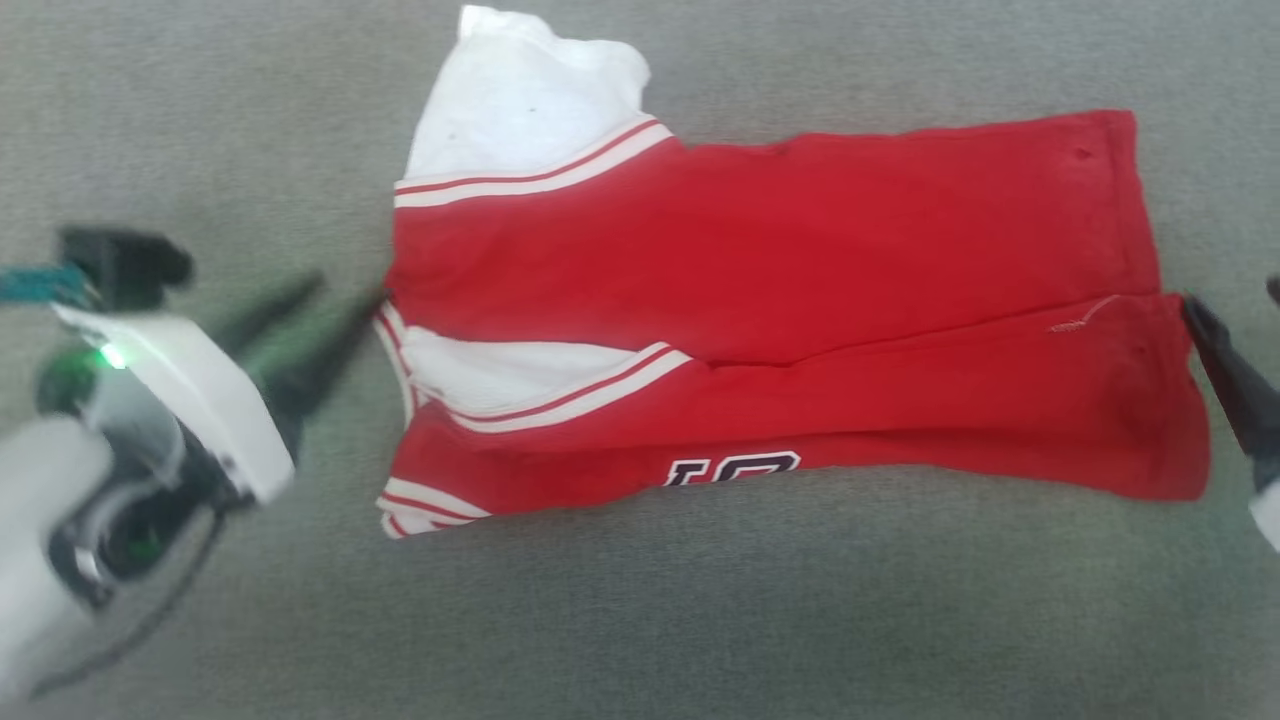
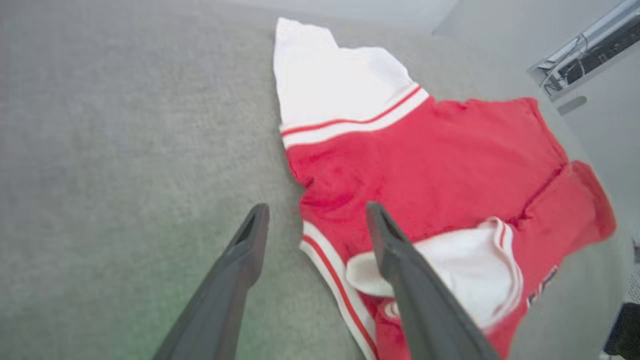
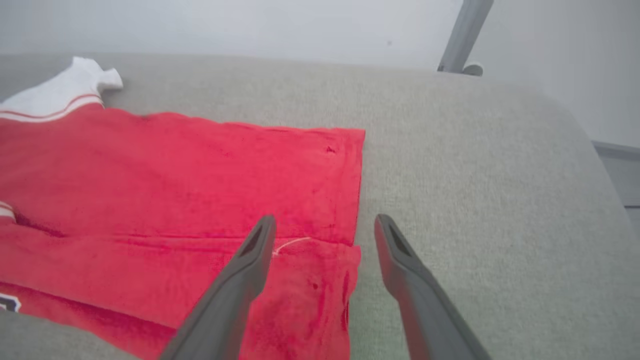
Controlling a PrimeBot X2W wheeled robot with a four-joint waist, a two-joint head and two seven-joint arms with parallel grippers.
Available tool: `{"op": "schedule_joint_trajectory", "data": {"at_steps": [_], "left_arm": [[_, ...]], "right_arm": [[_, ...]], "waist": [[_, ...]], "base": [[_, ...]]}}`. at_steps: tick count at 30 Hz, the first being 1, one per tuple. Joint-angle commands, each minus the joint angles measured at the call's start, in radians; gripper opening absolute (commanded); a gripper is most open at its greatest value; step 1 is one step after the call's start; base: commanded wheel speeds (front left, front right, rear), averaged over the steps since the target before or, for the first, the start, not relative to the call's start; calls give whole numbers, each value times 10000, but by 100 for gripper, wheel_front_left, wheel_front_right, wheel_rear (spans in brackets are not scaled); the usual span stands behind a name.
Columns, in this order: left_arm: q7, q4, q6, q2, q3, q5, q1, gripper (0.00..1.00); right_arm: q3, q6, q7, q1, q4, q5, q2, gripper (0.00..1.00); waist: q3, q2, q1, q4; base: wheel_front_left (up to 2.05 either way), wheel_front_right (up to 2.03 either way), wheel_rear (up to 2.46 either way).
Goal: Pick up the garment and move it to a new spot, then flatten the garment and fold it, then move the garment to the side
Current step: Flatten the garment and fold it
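The garment [image 1: 780, 250] is a red shirt with white sleeves and striped trim, lying flat on a grey fabric surface [image 1: 700, 620]. Its near side is folded over onto itself, and dark lettering [image 1: 730, 467] peeks out along the front edge. My left gripper [image 1: 348, 287] is open at the sleeve end, and nothing is between its fingers. In the left wrist view the left gripper [image 2: 317, 207] straddles the edge of the garment [image 2: 440, 160]. My right gripper [image 1: 1232, 298] is open at the hem end. In the right wrist view the right gripper [image 3: 325, 219] spans the hem of the garment [image 3: 175, 175].
The grey surface [image 3: 475, 175] rounds off to an edge beyond the hem, with a pale wall and a grey metal post [image 3: 462, 35] behind it. In the left wrist view a metal rail with cables [image 2: 585, 50] sits past the far corner.
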Motion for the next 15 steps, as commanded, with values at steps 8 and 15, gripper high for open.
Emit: {"op": "schedule_joint_trajectory", "data": {"at_steps": [8,15], "left_arm": [[-890,2312,195,-911,654,1313,-2189,100],[446,4464,-278,-1503,496,1568,-4048,100]], "right_arm": [[785,0,-2805,-1335,603,-771,1161,100],[1251,0,-4064,-1829,1092,-860,1639,100]], "waist": [[468,0,0,-1042],[877,0,0,-1881]], "base": [[0,0,0],[0,0,0]]}}
